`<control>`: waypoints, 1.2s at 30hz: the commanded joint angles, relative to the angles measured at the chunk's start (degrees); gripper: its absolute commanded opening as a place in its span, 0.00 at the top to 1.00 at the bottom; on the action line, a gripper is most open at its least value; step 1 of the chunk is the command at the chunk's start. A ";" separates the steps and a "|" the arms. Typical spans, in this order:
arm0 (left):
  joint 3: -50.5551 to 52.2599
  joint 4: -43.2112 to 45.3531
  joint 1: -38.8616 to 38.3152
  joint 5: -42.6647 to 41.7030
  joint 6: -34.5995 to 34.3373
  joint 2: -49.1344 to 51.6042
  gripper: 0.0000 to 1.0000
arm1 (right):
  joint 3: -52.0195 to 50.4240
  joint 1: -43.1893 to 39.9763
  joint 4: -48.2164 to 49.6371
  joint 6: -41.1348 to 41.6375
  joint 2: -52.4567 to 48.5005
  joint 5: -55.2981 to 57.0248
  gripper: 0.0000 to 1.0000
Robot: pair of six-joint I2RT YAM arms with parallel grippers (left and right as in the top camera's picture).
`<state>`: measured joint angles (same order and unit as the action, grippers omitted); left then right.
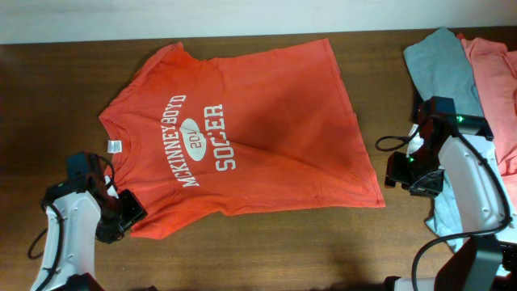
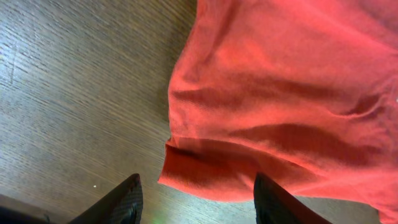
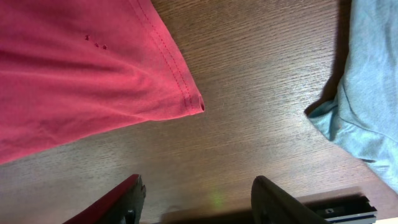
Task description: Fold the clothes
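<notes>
Orange shirt (image 1: pixel 266 121): lies spread on the table (image 1: pixel 48 81), print side up. The collar points toward the left arm and the hem toward the right arm. Soft creases cross the lower body.
Print (image 1: pixel 198 141): white "McKinney Boyd Soccer" lettering that reads sideways in the overhead view.
Left gripper (image 2: pixel 199 202): released, with the jaws wide apart and nothing grasped. It sits at the near sleeve (image 2: pixel 205 180), whose rumpled edge lies on the wood between and just ahead of the jaws.
Right gripper (image 3: pixel 196 199): released, with the jaws wide apart over bare wood and nothing between them. The hem corner (image 3: pixel 196 106) lies near, ahead of the jaws and not touching them.
Grey shirt (image 1: pixel 443 69): lies at the right end of the table, apart from the orange shirt, and passes beneath the right arm.
Pink shirt (image 1: pixel 494 81): lies at the far right, against the grey shirt, and is cut off by the frame edge.
</notes>
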<state>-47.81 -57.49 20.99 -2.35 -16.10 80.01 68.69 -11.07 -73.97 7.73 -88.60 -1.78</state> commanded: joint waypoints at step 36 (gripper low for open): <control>8.41 10.34 0.26 -3.04 0.50 -0.26 0.97 | 0.55 -0.31 0.07 0.04 1.25 -0.52 0.40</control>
<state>-39.64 -47.29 20.99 -4.29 -15.68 80.01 68.69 -11.07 -73.91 7.73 -88.60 -1.98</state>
